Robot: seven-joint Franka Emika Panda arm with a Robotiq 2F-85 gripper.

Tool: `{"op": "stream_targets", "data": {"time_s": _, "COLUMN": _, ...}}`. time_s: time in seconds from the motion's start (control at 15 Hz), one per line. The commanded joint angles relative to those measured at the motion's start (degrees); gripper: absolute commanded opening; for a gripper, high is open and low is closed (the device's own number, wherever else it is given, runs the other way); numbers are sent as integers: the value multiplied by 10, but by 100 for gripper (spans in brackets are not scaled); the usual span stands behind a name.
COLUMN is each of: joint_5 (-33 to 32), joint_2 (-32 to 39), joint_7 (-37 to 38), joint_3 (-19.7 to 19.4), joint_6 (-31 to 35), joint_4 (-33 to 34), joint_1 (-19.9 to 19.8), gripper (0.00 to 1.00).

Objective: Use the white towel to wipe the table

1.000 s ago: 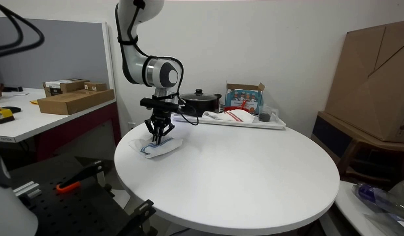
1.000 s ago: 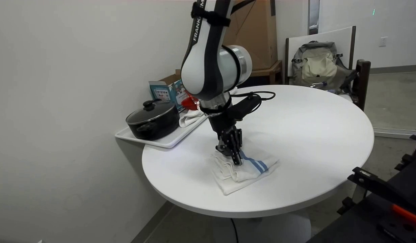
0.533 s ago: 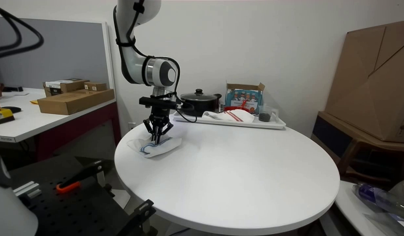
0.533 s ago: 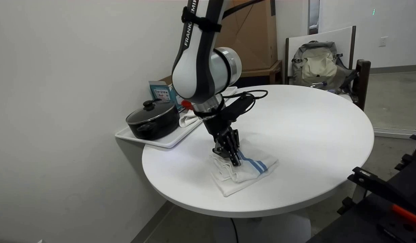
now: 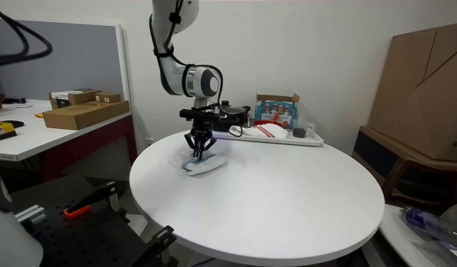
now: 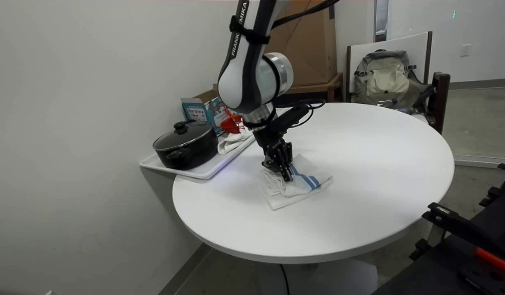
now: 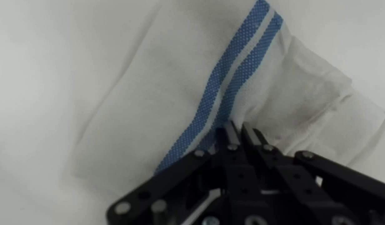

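Gripping the white towel (image 5: 204, 169) mid-cloth in closed jaws, apparently to wipe the table, between ten and eleven o'clock on the tabletop (image 5: 265, 200) in an exterior view, with a tray (image 5: 280, 141) at the twelve-o'clock rim.

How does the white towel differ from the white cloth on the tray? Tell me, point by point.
Stripes: the white towel has blue ones; the white cloth has red ones.
Grip: the end effector is shut on the white towel; nothing grips the white cloth.
Support: the white towel lies directly on the round table; the white cloth lies on the tray.
Both are white fabric with coloured stripes.
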Motion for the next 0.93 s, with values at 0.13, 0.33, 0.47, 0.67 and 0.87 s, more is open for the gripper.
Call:
{"op": "stream_targets", "data": {"time_s": 0.13, "joint_5": -2, "joint_2": 61, "joint_7": -17, "joint_3": -26, "joint_6": -14, "joint_4": 119, "joint_1": -57, "gripper": 8}}
{"op": "stream_targets", "data": {"time_s": 0.33, "joint_5": 7, "joint_2": 68, "joint_7": -21, "joint_3": -27, "joint_6": -15, "joint_4": 152, "joint_1": -88, "gripper": 8}}
{"op": "stream_targets", "data": {"time_s": 0.47, "joint_5": 11, "joint_2": 63, "joint_7": -22, "joint_3": -27, "joint_6": -10, "joint_4": 158, "joint_1": -105, "gripper": 8}}
{"op": "stream_targets", "data": {"time_s": 0.67, "joint_5": 8, "joint_2": 42, "joint_7": -23, "joint_3": -30, "joint_6": 12, "joint_4": 122, "joint_1": -124, "gripper": 7}}
{"op": "stream_targets", "data": {"time_s": 0.87, "joint_5": 2, "joint_2": 26, "joint_7": -24, "joint_3": -30, "joint_6": 35, "joint_4": 56, "joint_1": -129, "gripper": 8}}
